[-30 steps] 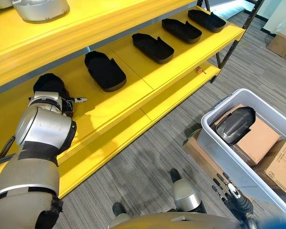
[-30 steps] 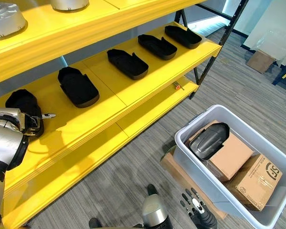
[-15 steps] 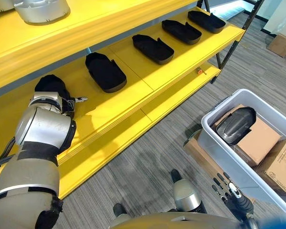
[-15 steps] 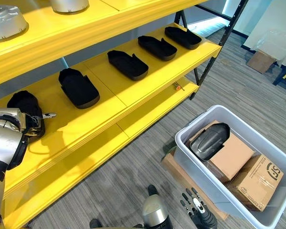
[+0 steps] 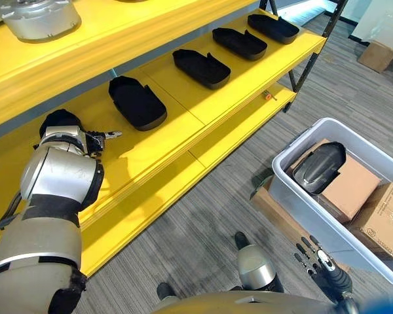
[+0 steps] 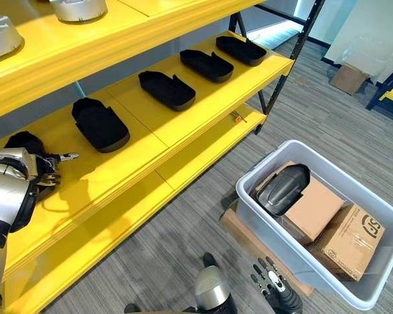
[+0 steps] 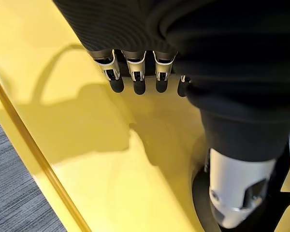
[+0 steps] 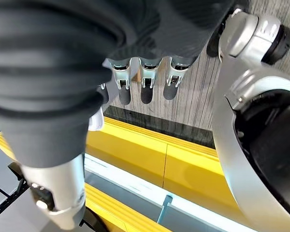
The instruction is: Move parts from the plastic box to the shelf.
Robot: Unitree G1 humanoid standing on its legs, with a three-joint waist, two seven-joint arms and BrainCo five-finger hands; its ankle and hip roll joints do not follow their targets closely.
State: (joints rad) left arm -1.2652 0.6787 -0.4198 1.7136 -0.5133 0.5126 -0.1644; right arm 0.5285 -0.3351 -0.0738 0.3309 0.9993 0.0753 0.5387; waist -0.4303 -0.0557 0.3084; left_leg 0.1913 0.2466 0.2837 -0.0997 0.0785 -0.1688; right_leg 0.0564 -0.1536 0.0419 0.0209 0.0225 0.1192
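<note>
Five black parts point(image 5: 137, 103) already lie in a row on the yellow shelf point(image 5: 183, 131). The left hand point(image 5: 95, 139), at 9 o'clock beside the nearest one, is relaxed and empty. One part point(image 5: 319, 167) remains in the plastic box point(image 5: 295, 196) at 4 o'clock; the right hand point(image 5: 318, 261) hangs released.

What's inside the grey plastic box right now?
Inside the grey plastic box lie one dark curved plastic part, resting on a plain brown cardboard box, and beside it a printed cardboard carton. Whatever lies beneath the boxes is covered.
</note>
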